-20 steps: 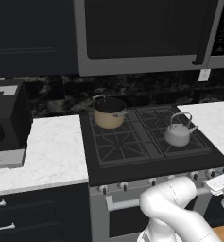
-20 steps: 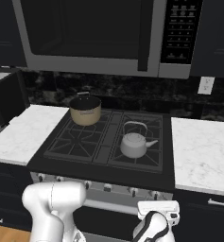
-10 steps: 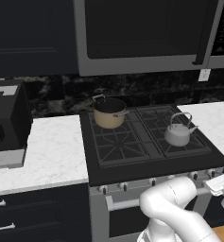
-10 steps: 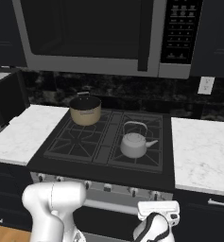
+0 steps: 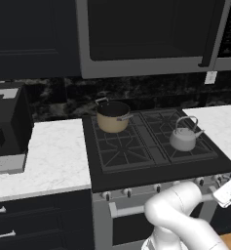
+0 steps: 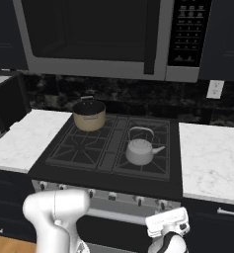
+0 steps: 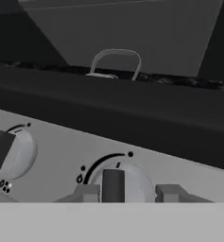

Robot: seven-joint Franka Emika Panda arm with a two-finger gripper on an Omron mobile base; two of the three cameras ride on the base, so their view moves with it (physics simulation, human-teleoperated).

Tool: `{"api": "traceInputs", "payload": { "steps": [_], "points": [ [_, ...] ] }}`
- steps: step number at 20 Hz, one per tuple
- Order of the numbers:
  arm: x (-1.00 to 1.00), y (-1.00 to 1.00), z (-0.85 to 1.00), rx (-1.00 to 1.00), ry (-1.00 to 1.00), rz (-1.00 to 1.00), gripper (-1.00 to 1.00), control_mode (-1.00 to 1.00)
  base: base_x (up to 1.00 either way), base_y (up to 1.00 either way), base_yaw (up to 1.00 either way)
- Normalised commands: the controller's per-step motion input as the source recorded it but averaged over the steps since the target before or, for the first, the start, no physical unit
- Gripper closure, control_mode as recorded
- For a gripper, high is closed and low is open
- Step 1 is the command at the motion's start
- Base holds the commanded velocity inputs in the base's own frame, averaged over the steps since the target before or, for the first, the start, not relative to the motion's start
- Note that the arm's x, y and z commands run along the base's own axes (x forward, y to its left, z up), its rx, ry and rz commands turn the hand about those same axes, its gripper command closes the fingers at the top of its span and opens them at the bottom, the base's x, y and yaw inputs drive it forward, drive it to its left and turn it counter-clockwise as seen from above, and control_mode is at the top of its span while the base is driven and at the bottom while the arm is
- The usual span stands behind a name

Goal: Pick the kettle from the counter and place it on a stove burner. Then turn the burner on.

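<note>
While the kettle (image 6: pixel 140 148) sits on the right front burner (image 5: pixel 182 142) with the pot (image 5: pixel 112 115) back left, your work is down at the stove's front panel. In the hand view the gripper (image 7: pixel 127 193) faces a knob (image 7: pixel 114 182), one fingertip (image 7: pixel 87 193) on each side of its dark ridge — spread, just beside the ridge, and I cannot tell whether they touch it yet.

That knob looks rigid and smooth, a small dial with a raised centre bar; I judge the bar is the place to take hold, flat pads across its two sides, since the round rim would likely slip. It should turn stiffly, not give.

The second knob (image 7: pixel 4 150) stands well to the left, apart from the fingers. Above the panel edge you see the kettle's wire handle (image 7: pixel 116 61) — so the kettle is up and beyond the gripper, well apart, nothing holding it. From the right base view the hand (image 6: pixel 167 223) hangs low before the panel, below the kettle's burner.
</note>
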Motion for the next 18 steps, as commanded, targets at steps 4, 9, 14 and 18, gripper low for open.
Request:
{"api": "traceInputs", "payload": {
  "steps": [4,9,14,18],
  "points": [
    [0.0,0.0,0.0,-0.29,-0.23,0.19,1.0,-1.0,0.0,0.0,0.0],
    [0.0,0.0,0.0,-0.14,-0.1,0.09,1.0,-1.0,0.0,0.0,0.0],
    [0.0,0.0,0.0,0.0,0.0,0.0,1.0,-1.0,0.0,0.0,0.0],
    [-0.03,0.0,0.0,0.0,0.0,0.0,-1.0,-1.0,0.0,0.0,0.0]
  ]
}}
